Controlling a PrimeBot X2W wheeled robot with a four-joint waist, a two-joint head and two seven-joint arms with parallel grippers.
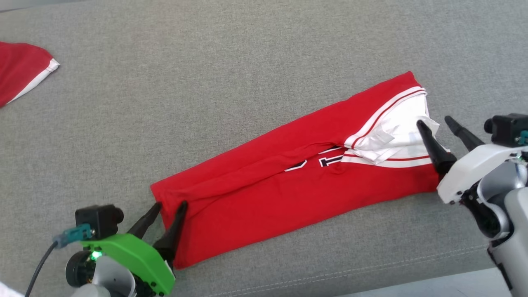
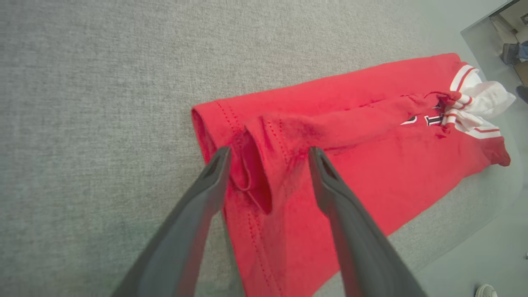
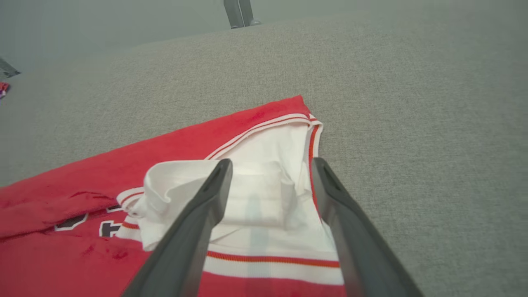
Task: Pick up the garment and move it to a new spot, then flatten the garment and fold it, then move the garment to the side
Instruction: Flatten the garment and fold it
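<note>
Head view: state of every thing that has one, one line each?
garment: folded into a long strip, lying on the grey surface, white collar end bunched.
left gripper: open, fingers either side of a fold at the hem end.
right gripper: open, at the white collar end.
second red cloth: lying at the upper left edge, cut off by the frame.

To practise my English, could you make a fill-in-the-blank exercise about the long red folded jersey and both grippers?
The long red folded jersey lies on a ____ fabric surface.
The left gripper, at its hem end, has its jaws ____.
The right gripper is over its ____ collar.
Missing: grey; open; white.
</note>
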